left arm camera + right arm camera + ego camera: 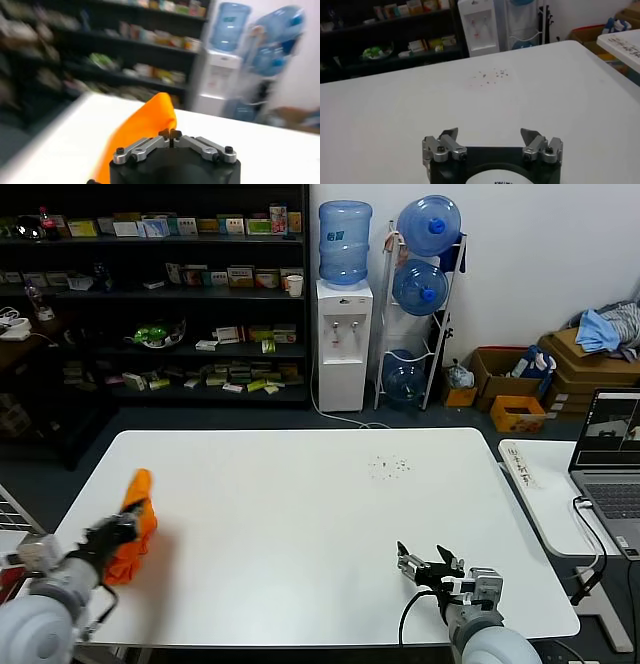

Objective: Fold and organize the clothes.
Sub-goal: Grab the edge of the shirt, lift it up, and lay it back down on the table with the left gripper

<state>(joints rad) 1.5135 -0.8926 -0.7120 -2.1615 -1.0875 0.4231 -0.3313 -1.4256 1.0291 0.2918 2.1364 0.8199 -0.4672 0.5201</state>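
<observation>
The bright orange T-shirt (137,519) is bunched into a narrow bundle at the left side of the white table (300,514). My left gripper (118,531) is at the bundle. In the left wrist view its fingertips are pressed together (170,134), with the orange fabric (145,120) rising just beyond them and draping down past one side. The pale lettering is hidden. My right gripper (425,559) hovers low over the bare table near the front right, open and empty, also seen in its own wrist view (490,135).
Small dark specks (388,466) lie on the table's far right part. A side desk holds a power strip (520,464) and a laptop (612,454). Beyond are shelves, a water dispenser (343,334) and cardboard boxes with a blue-grey cloth heap (605,329).
</observation>
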